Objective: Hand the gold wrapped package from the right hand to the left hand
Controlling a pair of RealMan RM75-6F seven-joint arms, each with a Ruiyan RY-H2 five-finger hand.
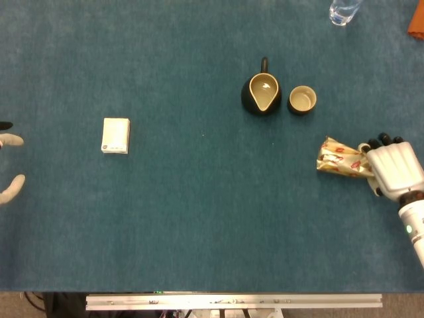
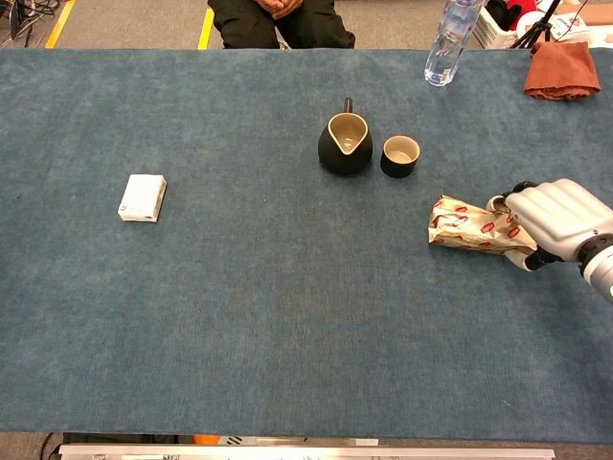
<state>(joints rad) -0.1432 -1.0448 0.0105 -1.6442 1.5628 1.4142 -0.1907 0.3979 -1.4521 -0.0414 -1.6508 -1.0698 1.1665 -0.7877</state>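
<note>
Fingers of the right hand [image 2: 554, 213] wrap over the right end of the gold wrapped package [image 2: 469, 227], gripping it close to the table's right edge; its free end looks tilted up off the cloth, probably so the left hand can take that end. At the table's left edge, the left hand [image 1: 9, 161] shows only spread fingertips, holding nothing. A black pitcher [image 2: 344, 143] and cup [image 2: 400, 155] stand toward the far edge, a white box [image 2: 142, 197] toward the left.
</note>
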